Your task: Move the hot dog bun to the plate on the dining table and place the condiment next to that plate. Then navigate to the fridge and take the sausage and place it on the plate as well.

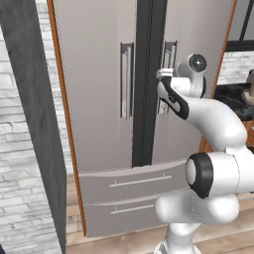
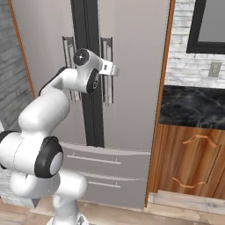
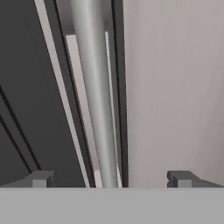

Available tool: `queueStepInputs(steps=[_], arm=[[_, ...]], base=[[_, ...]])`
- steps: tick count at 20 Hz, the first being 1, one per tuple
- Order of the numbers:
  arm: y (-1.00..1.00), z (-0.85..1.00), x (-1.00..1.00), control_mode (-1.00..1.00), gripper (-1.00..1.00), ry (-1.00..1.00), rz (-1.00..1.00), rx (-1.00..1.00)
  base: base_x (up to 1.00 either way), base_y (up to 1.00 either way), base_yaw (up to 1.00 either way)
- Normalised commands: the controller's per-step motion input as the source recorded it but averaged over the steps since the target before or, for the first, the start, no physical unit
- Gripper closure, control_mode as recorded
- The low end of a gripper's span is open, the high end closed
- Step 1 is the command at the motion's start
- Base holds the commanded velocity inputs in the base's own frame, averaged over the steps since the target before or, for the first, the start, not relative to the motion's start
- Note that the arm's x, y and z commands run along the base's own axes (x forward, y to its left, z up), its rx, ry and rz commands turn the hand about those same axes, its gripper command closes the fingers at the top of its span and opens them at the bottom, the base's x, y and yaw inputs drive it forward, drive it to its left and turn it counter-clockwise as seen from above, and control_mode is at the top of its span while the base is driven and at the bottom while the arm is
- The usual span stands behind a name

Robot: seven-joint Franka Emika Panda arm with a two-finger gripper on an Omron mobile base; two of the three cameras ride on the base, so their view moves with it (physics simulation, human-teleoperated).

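While the white arm with dark joints reaches forward from its base, the two-finger gripper (image 3: 111, 178) stands at the right-hand door handle of the tall grey-silver fridge (image 1: 99, 74), with its jaws spread wide and nothing between them but the handle bar.

Hand view: the two dark fingertips (image 3: 40, 178) sit at roughly 7 and 5 o'clock. The long vertical metal handle bar (image 3: 94, 87) runs from 12 o'clock down to 6 o'clock, about midway between the fingertips. No contact between fingertips and bar can be confirmed. The pale door panel lies at 3 o'clock, and the dark centre seam between the doors at 9 o'clock.

Left base view: the fridge occupies the centre, both doors shut, with paired vertical handles on either side of the dark seam. Two wide drawers (image 1: 130, 191) lie at 6 o'clock, also shut. The hand meets the right door handle at about 2 o'clock.

Right base view: the hand (image 2: 109, 68) is at 11 o'clock against the same handle (image 2: 107, 79). A black marble counter (image 2: 193, 107) over wooden cabinets (image 2: 193, 162) stands just beside the fridge at 4 o'clock.
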Motion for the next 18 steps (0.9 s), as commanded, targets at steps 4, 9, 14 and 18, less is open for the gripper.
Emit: queueStepInputs(steps=[4, 9, 14, 18], arm=[[-0.04, -0.09, 0.46, -1.0, -1.0, 0.0, 0.0, 0.0], [0.0, -0.12, 0.54, -1.0, -1.0, 0.0, 0.0, 0.0], [0.0, -0.15, 0.55, -1.0, 1.0, 0.0, 0.0, -0.01], [0.0, -0.15, 0.52, -1.0, 1.0, 0.0, 0.0, 0.0]], base=[[0.0, 0.0, 0.0], [0.0, 0.0, 0.0], [0.0, 0.0, 0.0], [0.0, 0.0, 0.0]])
